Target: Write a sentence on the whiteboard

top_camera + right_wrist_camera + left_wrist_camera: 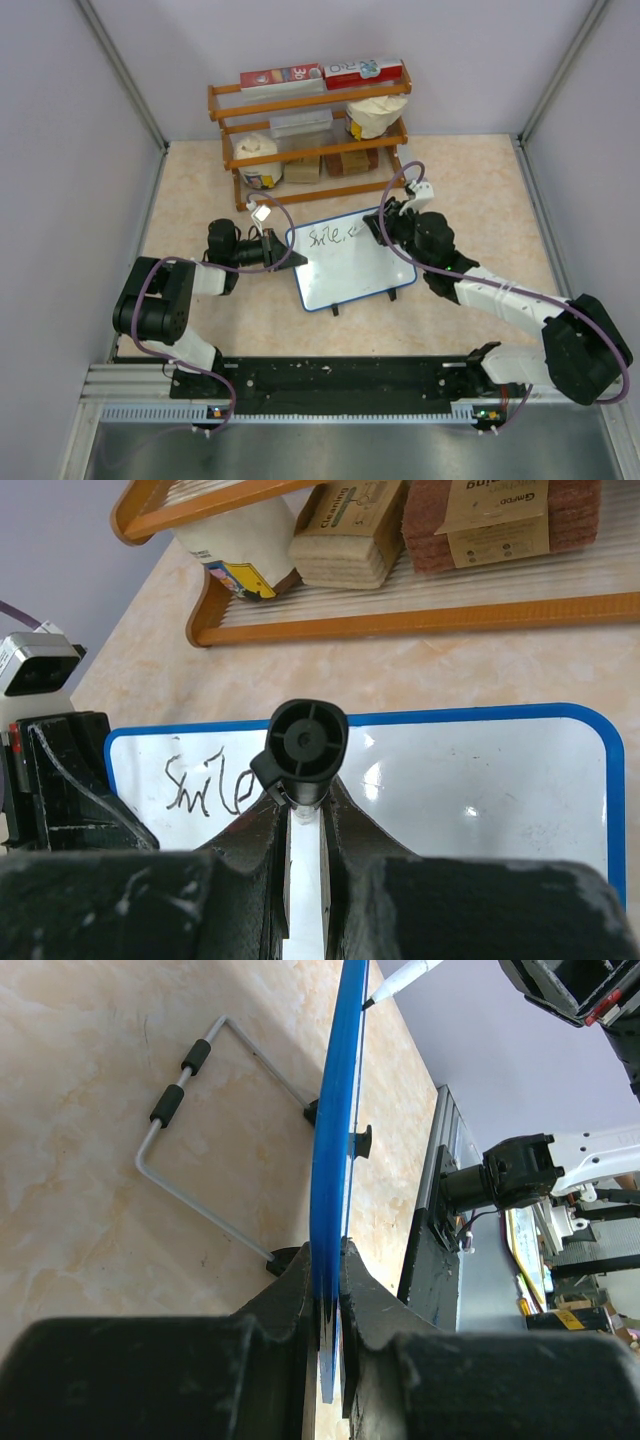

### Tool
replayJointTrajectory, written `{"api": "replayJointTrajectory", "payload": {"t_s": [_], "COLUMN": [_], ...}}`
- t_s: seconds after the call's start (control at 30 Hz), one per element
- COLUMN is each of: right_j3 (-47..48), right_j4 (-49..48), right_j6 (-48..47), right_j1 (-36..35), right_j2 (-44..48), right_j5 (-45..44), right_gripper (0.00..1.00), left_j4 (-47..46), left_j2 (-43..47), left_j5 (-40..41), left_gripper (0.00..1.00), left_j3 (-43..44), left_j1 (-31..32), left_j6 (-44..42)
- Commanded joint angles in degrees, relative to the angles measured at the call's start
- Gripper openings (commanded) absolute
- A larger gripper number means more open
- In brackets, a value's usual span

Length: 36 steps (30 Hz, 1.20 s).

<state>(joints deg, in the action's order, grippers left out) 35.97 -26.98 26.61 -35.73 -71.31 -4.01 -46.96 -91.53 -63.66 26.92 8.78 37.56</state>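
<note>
Right wrist: one whiteboard [480, 785], one marker [308, 742], one right claw [308, 825].

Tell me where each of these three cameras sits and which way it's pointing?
Top external: fixed above and behind, looking down on the table; both arms show.
Left wrist: rides the left arm, sighting along the whiteboard edge; the left end effector clamping it shows.
Right wrist: rides the right arm, looking past its marker at the board face and a wooden rack; the right end effector shows.
Shared: top and right wrist both show the sentence, begun with "Smile".
</note>
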Motion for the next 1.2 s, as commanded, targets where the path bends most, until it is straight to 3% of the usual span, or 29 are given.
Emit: {"api": "replayJointTrajectory", "payload": {"t_s": [0.0, 0.5, 0.8, 1.17], "right_j3": [-1.0, 0.2, -2.7, -0.3], "right_j4": [-0.3, -3.3, -6.3, -4.9], "right_j6": [-0.8, 2.9, 4.8, 4.6], "right_j1": [0.3, 0.4, 3.1, 5.2], "right_j2": [0.2, -2.2, 4.6, 3.0], "right_j5": [0.9, 2.4, 5.4, 6.6], "right_gripper": [0.0, 0.0, 0.0, 0.0], "left_j4": [-0.8, -0.8, -0.9, -0.9], "left_j2": [-1.0, -1.1, -1.5, -1.0], "left_j5": [2.5, 2.3, 2.1, 2.3], "left_gripper": [0.0, 0.0, 0.0, 0.0], "left_j3": [0.7, 0.8, 1.0, 0.8], "left_j1": [0.1, 0.0, 0.0, 0.1], "left_j6": [-1.8, -1.7, -1.6, -1.7]}}
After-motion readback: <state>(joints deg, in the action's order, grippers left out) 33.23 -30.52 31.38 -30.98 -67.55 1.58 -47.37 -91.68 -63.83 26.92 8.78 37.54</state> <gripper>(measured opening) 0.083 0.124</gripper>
